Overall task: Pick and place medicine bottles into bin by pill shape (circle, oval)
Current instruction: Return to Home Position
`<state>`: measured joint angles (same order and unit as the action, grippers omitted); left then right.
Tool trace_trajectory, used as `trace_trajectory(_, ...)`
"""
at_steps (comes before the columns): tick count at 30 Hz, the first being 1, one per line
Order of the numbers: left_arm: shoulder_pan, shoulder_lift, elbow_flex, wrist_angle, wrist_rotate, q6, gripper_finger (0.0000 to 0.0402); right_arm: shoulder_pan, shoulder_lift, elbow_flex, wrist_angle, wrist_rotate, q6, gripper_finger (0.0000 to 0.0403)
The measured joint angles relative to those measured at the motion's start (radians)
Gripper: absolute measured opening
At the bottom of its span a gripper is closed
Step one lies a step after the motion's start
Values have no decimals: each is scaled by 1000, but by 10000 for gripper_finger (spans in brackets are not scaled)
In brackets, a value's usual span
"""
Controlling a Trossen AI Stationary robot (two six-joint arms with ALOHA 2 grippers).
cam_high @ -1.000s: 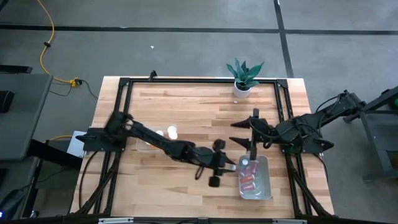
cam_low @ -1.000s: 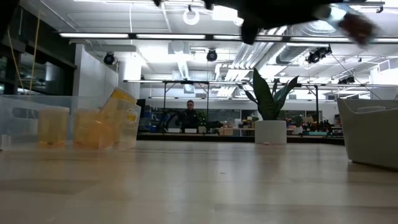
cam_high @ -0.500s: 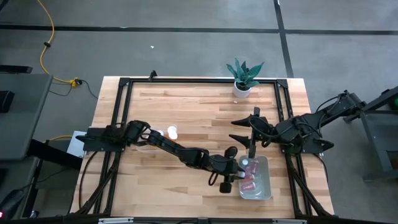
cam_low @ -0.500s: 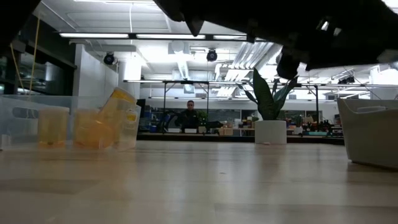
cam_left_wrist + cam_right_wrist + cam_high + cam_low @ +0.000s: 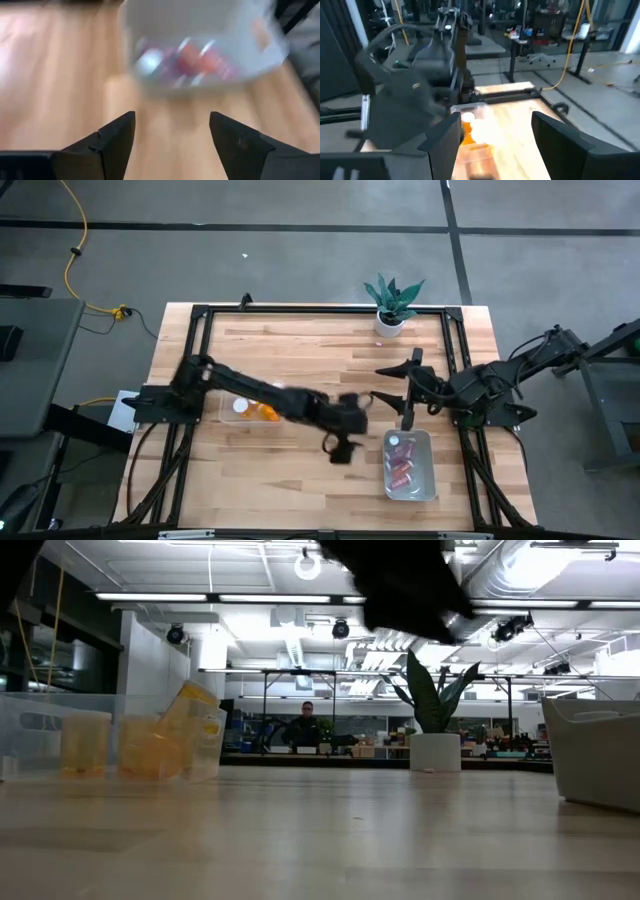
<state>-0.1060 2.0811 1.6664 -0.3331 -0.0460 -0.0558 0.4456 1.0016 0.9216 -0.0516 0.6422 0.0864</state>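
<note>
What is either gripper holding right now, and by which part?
Nothing. The left gripper is open and empty, over the table near the bin; the right gripper is open and empty too.

My left end effector [image 5: 171,116] over bench [image 5: 300,340] middle, left of bin [image 5: 431,480] | medicine bottles [image 5: 400,465] in bin, near front-right corner | other bottles [image 5: 262,412] in second bin [image 5: 226,418], toward left edge | plant [image 5: 392,302], far edge

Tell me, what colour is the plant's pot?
The pot is white, clearest in the low view.
</note>
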Motion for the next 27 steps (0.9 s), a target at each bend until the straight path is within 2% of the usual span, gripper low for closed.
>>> trace_trajectory(2,14,-63,-10,-129,-27,16,243,0,-12,0,16,6,-22,236)
trace_trajectory(5,26,-197,-95,-161,-87,-6,235,0,-31,0,14,10,-42,236)
trace_trajectory(12,-4,-662,-533,73,-267,-117,215,0,-48,0,4,27,-42,236)
trace_trajectory(18,29,-1087,-842,176,-274,-147,193,-1,-45,0,-6,21,-35,236)
trace_trajectory(22,72,-1322,-986,224,-262,-140,151,-1,-45,0,-5,36,-17,236)
trace_trajectory(27,104,-1539,-1090,236,-204,-122,48,-1,-45,0,-5,42,48,229)
